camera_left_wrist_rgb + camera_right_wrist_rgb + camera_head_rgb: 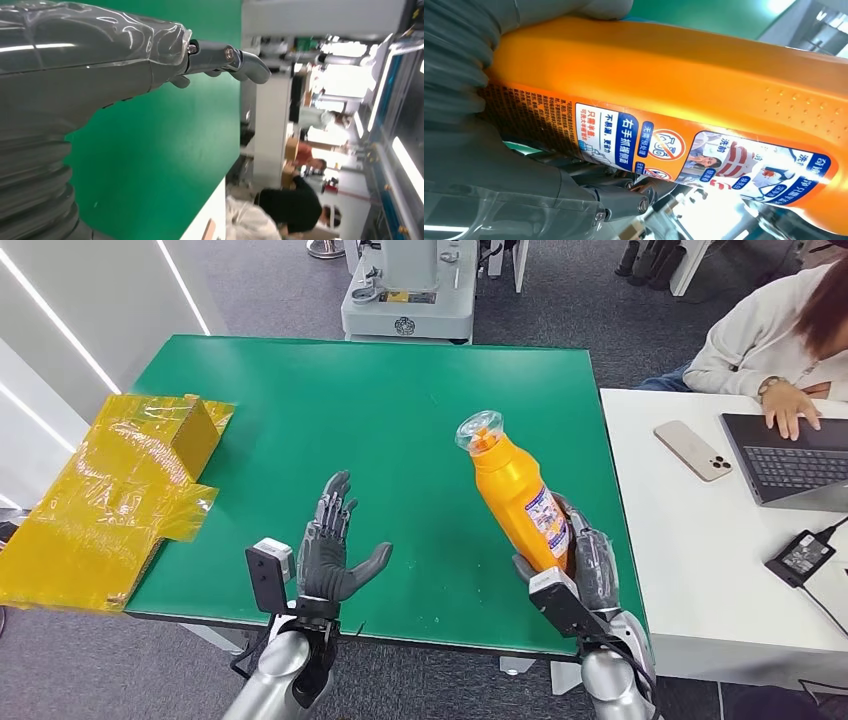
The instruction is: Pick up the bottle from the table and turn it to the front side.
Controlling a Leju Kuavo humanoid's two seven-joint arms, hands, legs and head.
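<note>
Above the green counter (400,410), near its right edge, the right hand (585,565) holds the orange bottle (515,495) up in the air. Its fingers (592,550) wrap around the low part of the bottle, so the bottom sits in the hand and the clear cap (480,430) points up and away from the robot. The bottle leans a bit to the left. It is off the counter, so the picking up looks done.

A blue and white label (548,518) shows on the side of the bottle that faces the robot. From the right wrist, the label (704,155) is close up, with small print and little pictures. I think this may be the back label, so the bottle may need more turning, but I cannot be sure which side is the front.

The left hand (332,545) hovers over the near part of the counter. It holds nothing, and its fingers (335,500) are spread apart with the thumb out to the side. It looks ready to help turn the bottle if needed.

Yellow crinkly wrapping (110,500) lies over the left edge of the counter. At a white desk (680,570) to the right, a person (770,340) types on a laptop (790,455), with a phone (693,450) lying near.
</note>
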